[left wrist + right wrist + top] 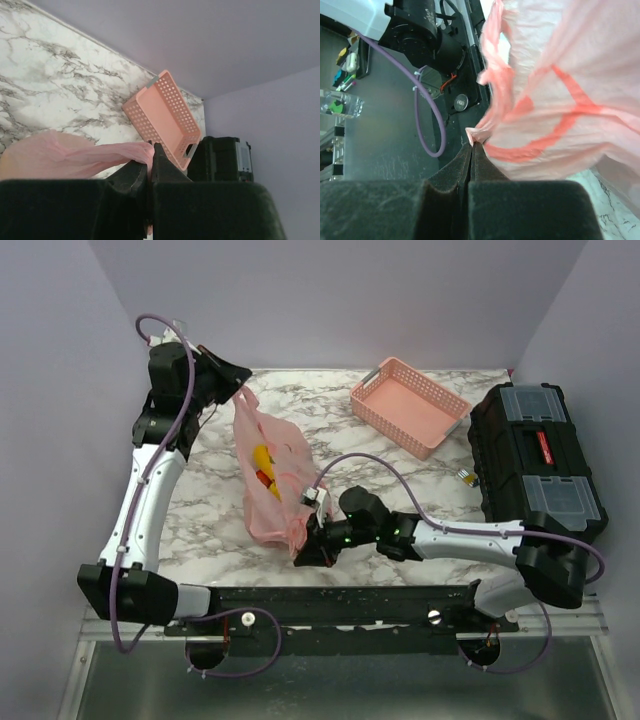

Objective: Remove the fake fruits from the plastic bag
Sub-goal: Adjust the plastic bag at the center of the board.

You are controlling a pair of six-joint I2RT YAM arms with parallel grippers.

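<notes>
one bag (272,502), maybe two fruits (261,456) inside, left gripper (150,150), right gripper (471,145) pinching

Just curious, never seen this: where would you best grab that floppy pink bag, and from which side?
The plastic bag lies stretched lengthwise with the fake fruits lumped mid-bag, so pinch the thin bunched film at its far and near ends, coming in from each end, as the left end effector and right end effector do.
</notes>
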